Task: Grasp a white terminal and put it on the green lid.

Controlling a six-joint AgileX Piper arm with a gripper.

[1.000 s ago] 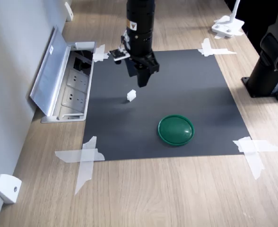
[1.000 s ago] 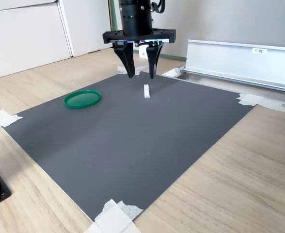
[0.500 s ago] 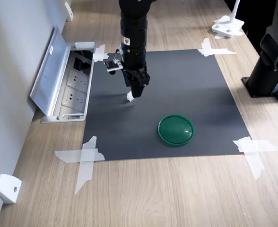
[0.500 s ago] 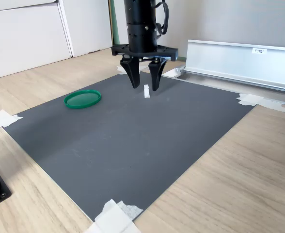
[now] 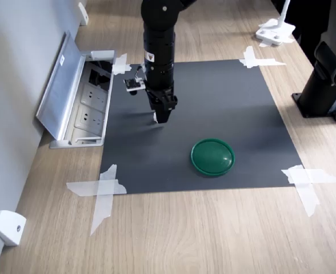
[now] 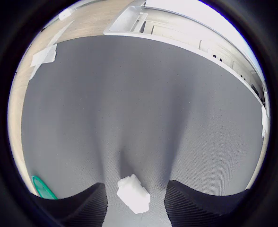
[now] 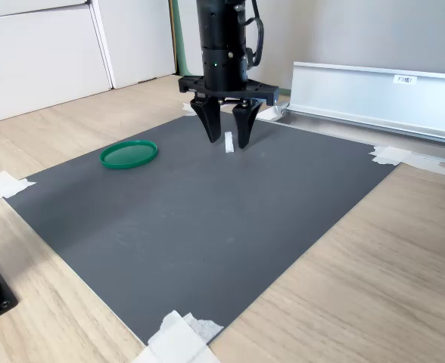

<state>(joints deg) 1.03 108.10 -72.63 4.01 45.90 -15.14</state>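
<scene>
Wrist view: white terminal (image 6: 134,193) between the parted fingers of the gripper (image 6: 135,208), unpinched, on the black mat (image 6: 129,104) toward its socket-box edge — grasp step, judged; next, closing squarely, lifting, carrying to the green lid (image 5: 212,156) near an adjacent edge of the mat.

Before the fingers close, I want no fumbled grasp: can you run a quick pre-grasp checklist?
1. White terminal sits between the fingers: ok, seen in the wrist view and the second exterior view.
2. Gripper open wider than the terminal: ok.
3. Fingers low enough, tips near the black mat: ok, as far as the second exterior view shows.
4. Terminal squared to the fingers: not ok; the wrist view shows it turned at an angle.
5. Green lid clear and unobstructed: ok.
6. Fingers already touching the terminal: no.
</scene>
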